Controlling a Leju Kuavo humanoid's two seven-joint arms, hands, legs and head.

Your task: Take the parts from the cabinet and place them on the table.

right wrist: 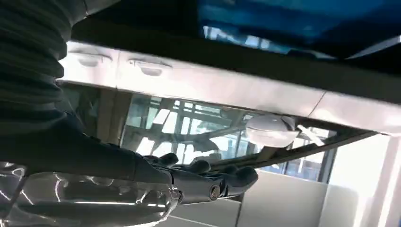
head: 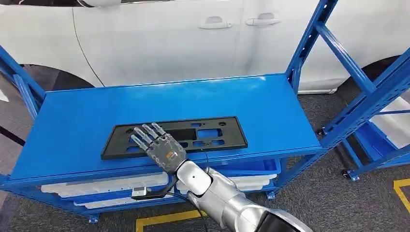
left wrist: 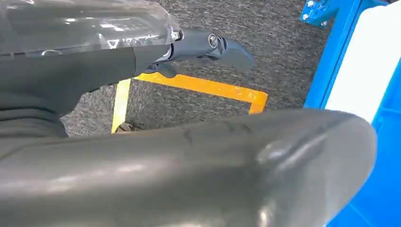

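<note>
**One black part under the right hand on the blue top shelf**

One flat black part [head: 176, 137], a long plate-shaped frame with cut-out slots, lies on the top surface of the blue cabinet [head: 270, 104] in the head view. The right hand [head: 159, 145] reaches in on its silver arm and lies over the part's front edge, left of the part's middle, fingers straight and spread apart, pointing away from the robot. The palm faces down over the part; whether it presses on the plastic or hangs just above it cannot be told. Nothing is gripped. Most of the part stretches out to the right of the hand, a shorter length to its left. Below the hand, on the lower shelf, lie white parts [head: 104, 184]. Beyond the fingertips, past the shelf's far edge, stands a white car [head: 159, 38].

From the left wrist, the left hand [left wrist: 208, 47] shows a dark finger stretched out over grey carpet with a yellow floor marking [left wrist: 203, 87]; whether this hand is wide or closed cannot be told. A blue frame stands past the fingertip.

From the right wrist, the right hand's dark fingers [right wrist: 208, 182] extend outward, side by side, with the white car's side and window beyond them.
</note>
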